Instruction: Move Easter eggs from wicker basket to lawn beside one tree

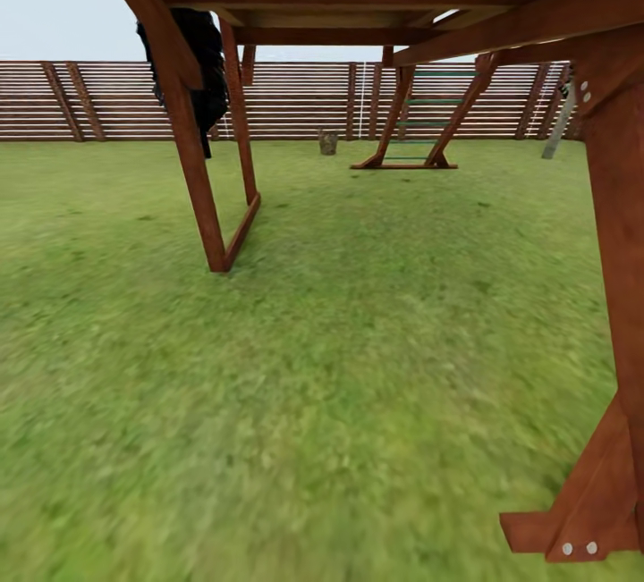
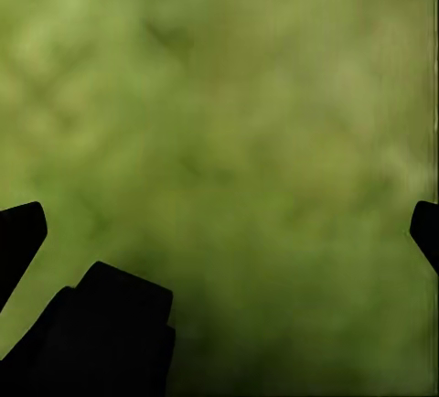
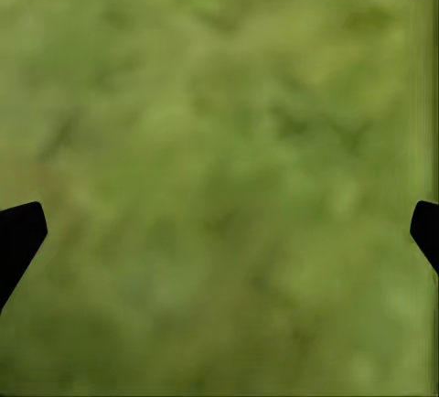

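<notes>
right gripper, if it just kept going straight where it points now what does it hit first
The mottled green and yellowish lawn. The right gripper, its black fingertips spread wide apart, faces blurred grass with nothing between; how far off the ground lies is unclear.

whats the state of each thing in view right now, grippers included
left gripper: open, empty, over grass
right gripper: open, empty, over grass
wicker basket: upright, far off near the fence, contents too small to tell
lawn: bare here
wooden play frame: standing, overhead and at both sides
fence: standing along the far edge
</notes>
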{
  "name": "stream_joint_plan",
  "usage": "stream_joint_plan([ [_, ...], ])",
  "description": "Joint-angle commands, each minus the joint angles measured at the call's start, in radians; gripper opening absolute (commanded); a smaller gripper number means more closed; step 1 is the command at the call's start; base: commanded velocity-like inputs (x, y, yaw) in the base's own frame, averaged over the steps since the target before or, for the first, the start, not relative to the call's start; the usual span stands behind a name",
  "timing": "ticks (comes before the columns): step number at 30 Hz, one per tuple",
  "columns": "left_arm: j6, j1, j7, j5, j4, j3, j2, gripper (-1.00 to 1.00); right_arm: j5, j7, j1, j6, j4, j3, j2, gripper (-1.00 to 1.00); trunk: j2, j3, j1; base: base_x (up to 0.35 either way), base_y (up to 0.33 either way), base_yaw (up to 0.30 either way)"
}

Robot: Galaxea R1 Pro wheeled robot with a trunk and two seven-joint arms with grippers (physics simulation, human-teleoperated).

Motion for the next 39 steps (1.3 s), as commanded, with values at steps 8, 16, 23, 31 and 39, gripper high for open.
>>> stream_joint_plan([
  [8, -0.003, 0.000, 0.002, 0.006, 0.005, -0.001, 0.000, 1.00, 0.009, -0.001, -0.002, -0.003, 0.001, -0.001, 0.000, 1.00, 0.000, -0.001, 0.000, 0.314, -0.077, 0.000],
  [16, -0.003, 0.000, 0.002, 0.006, 0.011, -0.001, 0.000, 1.00, 0.011, -0.001, -0.002, -0.005, 0.001, -0.002, 0.000, 1.00, 0.000, -0.001, 0.000, 0.314, -0.078, 0.000],
  [23, -0.003, 0.000, 0.002, 0.006, 0.011, -0.001, 0.000, 1.00, 0.010, -0.001, -0.002, -0.006, 0.001, -0.002, 0.002, 1.00, 0.000, -0.001, 0.000, 0.314, -0.078, 0.087],
  [31, -0.003, 0.000, 0.002, 0.006, 0.011, -0.001, 0.000, 1.00, 0.012, -0.001, -0.002, -0.006, 0.001, -0.002, 0.003, 1.00, 0.000, -0.001, 0.000, 0.314, -0.078, 0.016],
  [39, -0.004, 0.000, 0.002, 0.007, 0.011, -0.001, 0.002, 1.00, 0.010, -0.001, -0.002, -0.006, 0.001, -0.002, 0.005, 1.00, 0.000, -0.001, 0.000, 0.314, -0.078, 0.000],
])
